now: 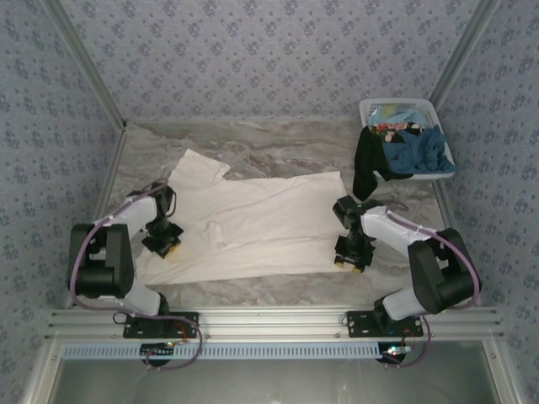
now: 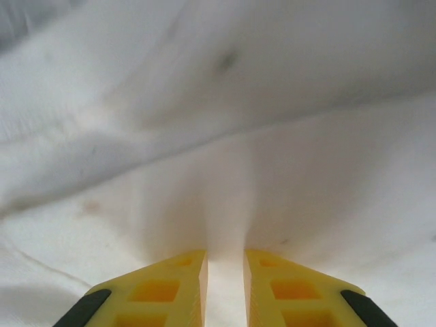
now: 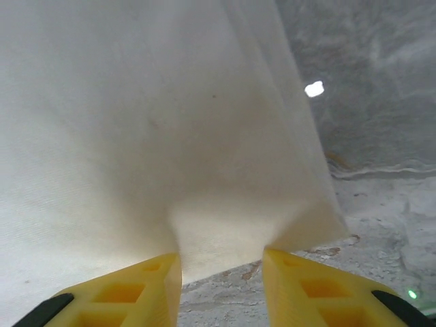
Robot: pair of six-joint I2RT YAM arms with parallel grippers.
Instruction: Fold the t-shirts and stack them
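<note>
Cloth of the off-white t-shirt (image 1: 253, 223) lies beneath the slightly open fingers of the left claw (image 2: 225, 262), not pinched. The right claw (image 3: 221, 262) stands partly open, the shirt's corner lying loose between its fingers on the marbled bench (image 3: 381, 136). From overhead, the shirt lies spread mid-bench; a black t-shirt (image 1: 366, 164) and a teal-blue t-shirt (image 1: 413, 151) fill a white basket (image 1: 368, 108) at the far right corner, with flower-papered walls (image 1: 253, 50) around.
</note>
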